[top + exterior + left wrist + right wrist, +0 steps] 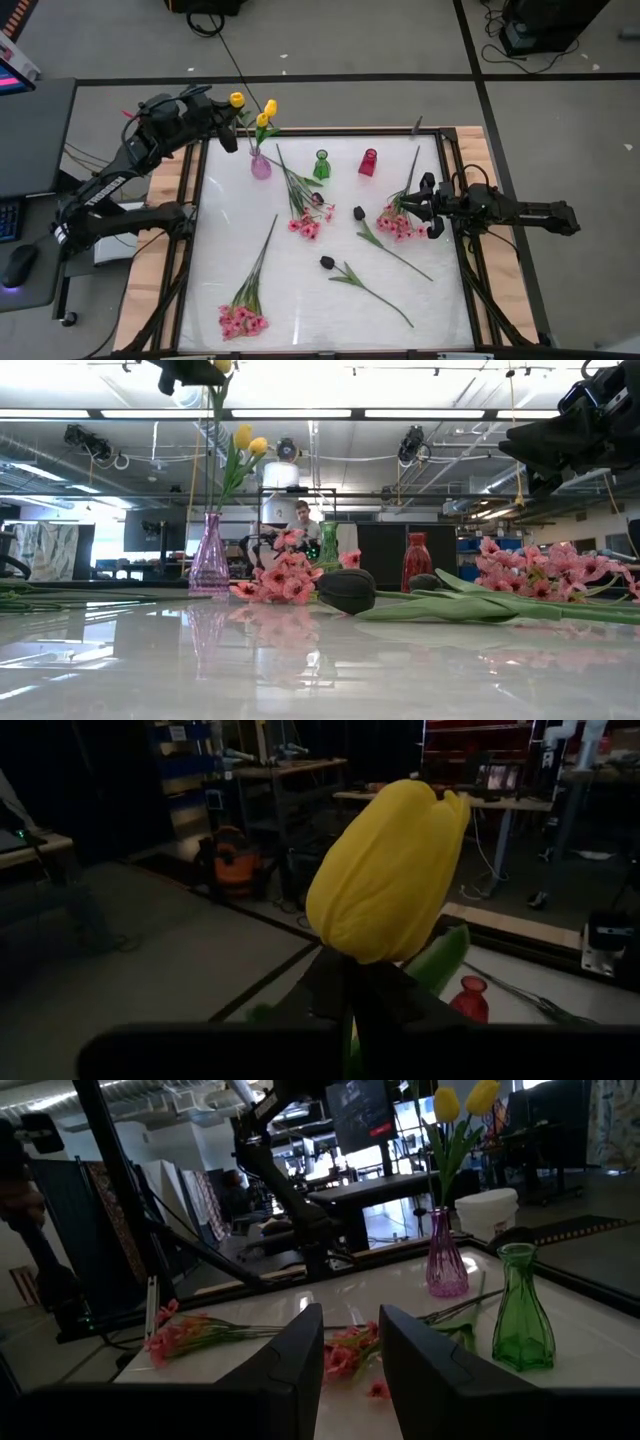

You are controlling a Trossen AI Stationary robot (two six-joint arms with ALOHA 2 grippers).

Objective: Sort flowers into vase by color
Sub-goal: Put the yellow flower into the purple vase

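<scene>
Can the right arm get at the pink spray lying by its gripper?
Probably yes: the right gripper hovers beside that pink spray, jaws part open and empty, with nothing lying between them.

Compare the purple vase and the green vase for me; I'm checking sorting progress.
The purple vase holds two yellow tulips; the green vase stands empty. The purple vase is at the left end of the row, and the green vase is in the middle, beside the red vase. Both are upright, narrow-necked glass.
</scene>
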